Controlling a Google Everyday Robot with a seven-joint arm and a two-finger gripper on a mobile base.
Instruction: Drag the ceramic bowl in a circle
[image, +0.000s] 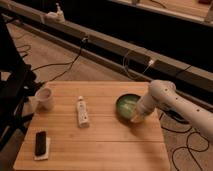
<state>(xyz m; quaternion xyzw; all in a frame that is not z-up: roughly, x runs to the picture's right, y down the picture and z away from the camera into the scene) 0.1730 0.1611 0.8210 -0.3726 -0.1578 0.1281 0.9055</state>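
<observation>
The ceramic bowl (127, 105) is round, shallow and glossy green with a dark rim. It sits on the wooden table (100, 140) near the right edge. My gripper (136, 118) comes down from the white arm at the right and rests at the bowl's near right rim. The arm's end covers that part of the rim.
A small white cup (44, 97) stands at the table's left edge. A white tube (82, 111) lies near the middle. A dark phone-like block on a white pad (40, 144) lies at the front left. Cables run on the floor behind and to the right.
</observation>
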